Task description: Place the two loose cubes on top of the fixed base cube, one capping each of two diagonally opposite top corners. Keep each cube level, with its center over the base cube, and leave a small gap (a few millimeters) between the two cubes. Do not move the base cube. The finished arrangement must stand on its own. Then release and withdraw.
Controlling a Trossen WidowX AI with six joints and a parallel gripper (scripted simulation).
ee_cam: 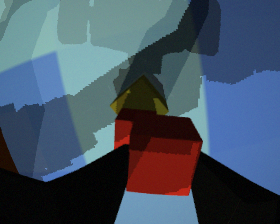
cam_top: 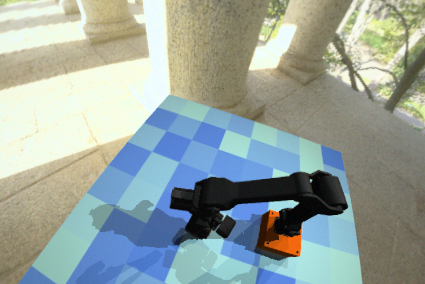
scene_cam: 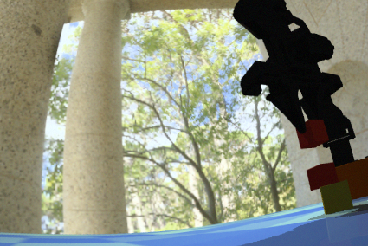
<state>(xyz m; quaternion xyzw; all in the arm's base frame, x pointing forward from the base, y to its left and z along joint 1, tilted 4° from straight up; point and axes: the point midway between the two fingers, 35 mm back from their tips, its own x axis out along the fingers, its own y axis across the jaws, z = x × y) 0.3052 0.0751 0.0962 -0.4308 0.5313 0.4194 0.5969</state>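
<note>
My gripper (scene_cam: 313,131) (ee_cam: 161,155) is shut on a red cube (scene_cam: 313,139) (ee_cam: 161,172), held in the air above the other cubes with a visible gap below it. A second red cube (scene_cam: 321,177) (ee_cam: 122,134) rests on the yellow base cube (scene_cam: 338,198) (ee_cam: 141,98), overhanging it to the left in the exterior view. In the wrist view the held cube hides much of the second red cube and the near part of the yellow cube. In the top view the arm hides all the cubes and the fingertips.
The arm's orange mount (cam_top: 283,244) (scene_cam: 366,177) (ee_cam: 0,150) stands near the cubes, behind them in the exterior view and at the left edge of the wrist view. The blue checkered table (cam_top: 195,113) carries everything, and arm shadows fall around the base cube.
</note>
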